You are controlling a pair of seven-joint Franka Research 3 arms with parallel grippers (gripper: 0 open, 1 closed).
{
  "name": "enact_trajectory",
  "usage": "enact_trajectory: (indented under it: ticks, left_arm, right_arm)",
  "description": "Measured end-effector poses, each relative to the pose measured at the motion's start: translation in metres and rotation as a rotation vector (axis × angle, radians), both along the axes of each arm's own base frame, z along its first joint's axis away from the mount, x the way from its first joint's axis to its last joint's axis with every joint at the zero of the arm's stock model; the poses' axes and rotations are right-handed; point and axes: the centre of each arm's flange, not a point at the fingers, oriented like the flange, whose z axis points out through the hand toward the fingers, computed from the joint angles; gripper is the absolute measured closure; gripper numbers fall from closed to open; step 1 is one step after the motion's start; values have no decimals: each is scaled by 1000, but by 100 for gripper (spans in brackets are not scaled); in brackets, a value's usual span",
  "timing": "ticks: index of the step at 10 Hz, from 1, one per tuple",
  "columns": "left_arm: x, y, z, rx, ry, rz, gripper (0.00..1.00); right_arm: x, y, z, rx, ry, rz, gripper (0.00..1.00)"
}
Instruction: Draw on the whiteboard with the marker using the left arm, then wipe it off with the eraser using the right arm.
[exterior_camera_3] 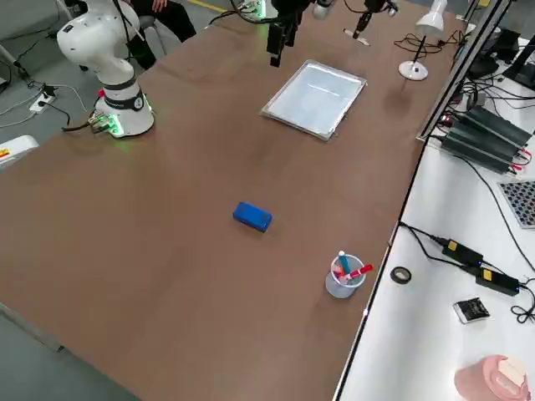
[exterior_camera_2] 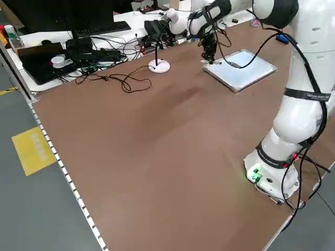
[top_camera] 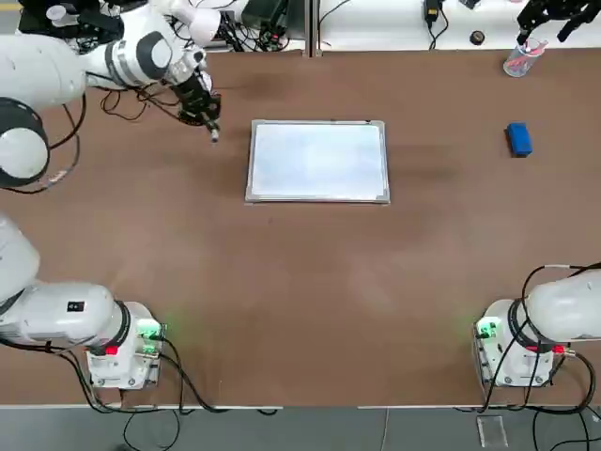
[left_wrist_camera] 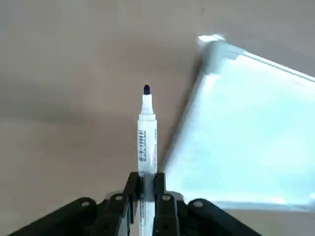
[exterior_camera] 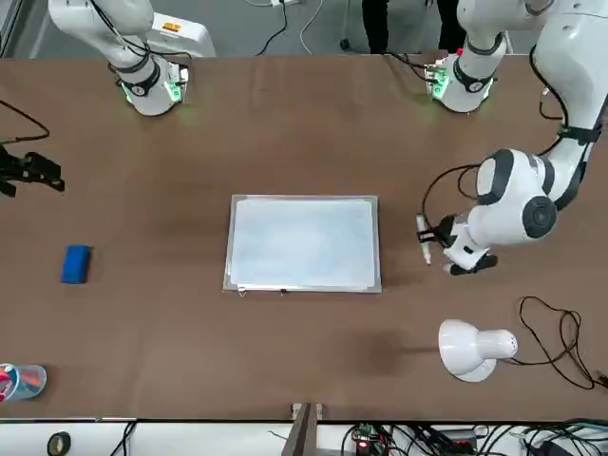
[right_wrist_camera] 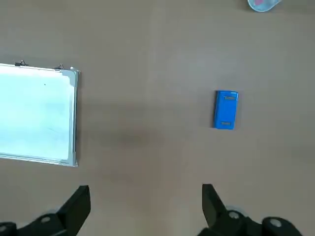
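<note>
Between left end effector's (left_wrist_camera: 147, 189) fingers — marker (left_wrist_camera: 147, 142), dark tip outward.

The top view's edge cuts off the right arm (top_camera: 563, 308).

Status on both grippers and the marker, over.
Left gripper gripping marker, left of whiteboard. Right gripper open, empty. Nothing lying on whiteboard.

Your left arm (exterior_camera: 518, 195) is white, with dark grey joints, black cables and a black strap. Your right arm (exterior_camera: 114, 28) is also white, with dark grey joints. The bases show green lights. On your black fingers (right_wrist_camera: 214, 206) you can see round grey screws.
</note>
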Motion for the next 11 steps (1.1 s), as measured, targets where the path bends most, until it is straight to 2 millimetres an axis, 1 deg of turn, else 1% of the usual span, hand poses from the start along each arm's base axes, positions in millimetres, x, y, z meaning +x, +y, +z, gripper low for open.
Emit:
enact_trajectory:
  ticks: [3,4,6,8,11]
  left_arm:
    - [1,-50,-20,-146,129,139,83]
    - [2,-68,-21,-187,173,193,83]
    - [5,-101,-16,-273,261,302,83]
    - [4,-126,-20,-378,368,404,83]
    - [-5,-157,-50,-517,518,552,83]
  right_arm:
    - [0,0,0,0,-4,2,0]
    - [0,0,0,0,-4,2,0]
    - [1,0,0,0,-5,2,0]
    - [1,0,0,0,-6,2,0]
    - [1,0,1,0,-8,3,0]
